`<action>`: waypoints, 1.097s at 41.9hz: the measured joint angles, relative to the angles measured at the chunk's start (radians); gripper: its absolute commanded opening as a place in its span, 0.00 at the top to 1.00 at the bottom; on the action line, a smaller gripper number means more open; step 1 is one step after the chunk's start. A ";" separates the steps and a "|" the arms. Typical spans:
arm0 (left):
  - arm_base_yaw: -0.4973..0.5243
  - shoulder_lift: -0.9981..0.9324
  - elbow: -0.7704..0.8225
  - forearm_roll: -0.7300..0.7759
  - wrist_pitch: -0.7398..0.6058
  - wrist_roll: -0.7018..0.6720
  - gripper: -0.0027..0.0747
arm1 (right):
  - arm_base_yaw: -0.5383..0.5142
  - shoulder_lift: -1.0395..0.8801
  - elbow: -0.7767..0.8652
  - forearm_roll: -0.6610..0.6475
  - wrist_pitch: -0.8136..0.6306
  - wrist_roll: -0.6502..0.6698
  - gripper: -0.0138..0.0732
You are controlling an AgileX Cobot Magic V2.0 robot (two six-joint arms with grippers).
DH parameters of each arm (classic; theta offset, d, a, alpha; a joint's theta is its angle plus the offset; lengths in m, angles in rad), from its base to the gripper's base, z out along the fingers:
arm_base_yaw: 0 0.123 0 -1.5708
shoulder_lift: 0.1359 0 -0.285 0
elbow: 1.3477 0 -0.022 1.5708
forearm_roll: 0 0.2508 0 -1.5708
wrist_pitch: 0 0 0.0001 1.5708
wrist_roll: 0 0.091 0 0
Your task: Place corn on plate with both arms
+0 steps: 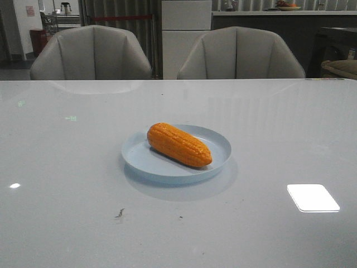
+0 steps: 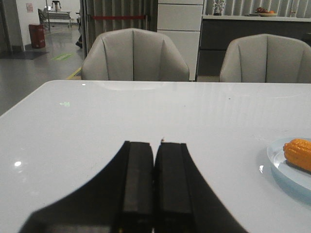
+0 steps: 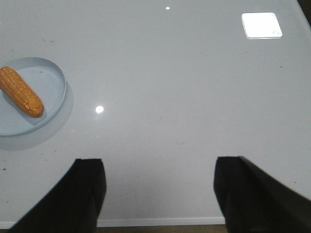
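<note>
1. The corn (image 1: 179, 144) lies flat on the plate (image 1: 218, 140), running diagonally across it; the fat rounded end points toward the far-left rim and the tapered end toward the near-right rim; none of it hangs over the edge.
2. The plate sits roughly mid-surface (image 1: 67, 184), a glossy white top; both tools are well clear of it, nothing is touching the corn.
3. The left tool (image 2: 155, 180) has its two black fingers pressed flat together, no gap between them and nothing in its grip; it hovers over bare surface with the plate and corn off to one side of its view.
4. The right tool (image 3: 158, 191) is spread wide, fingers (image 3: 87, 189) far apart with only white surface showing between them; it grips nothing either; the plate with the corn is well apart from it, at the edge of its view.
5. Background stuff: two grey chairs (image 1: 92, 53) stand behind the far edge of the surface; a bright rectangular light reflection (image 1: 313, 197) sits on the surface near-right of the plate.
</note>
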 measured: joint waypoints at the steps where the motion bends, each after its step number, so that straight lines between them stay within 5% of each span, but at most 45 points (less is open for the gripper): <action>1: 0.000 0.000 0.000 -0.002 0.002 0.000 0.85 | 0.000 0.000 0.000 0.000 0.000 0.000 0.18; 36: 0.000 0.000 0.000 -0.007 0.011 0.000 0.85 | 0.000 0.000 0.000 -0.014 -0.004 0.000 0.19; 46: 0.000 0.000 0.000 -0.007 0.011 0.000 0.85 | -0.002 -0.030 0.116 -0.031 -0.152 0.000 0.60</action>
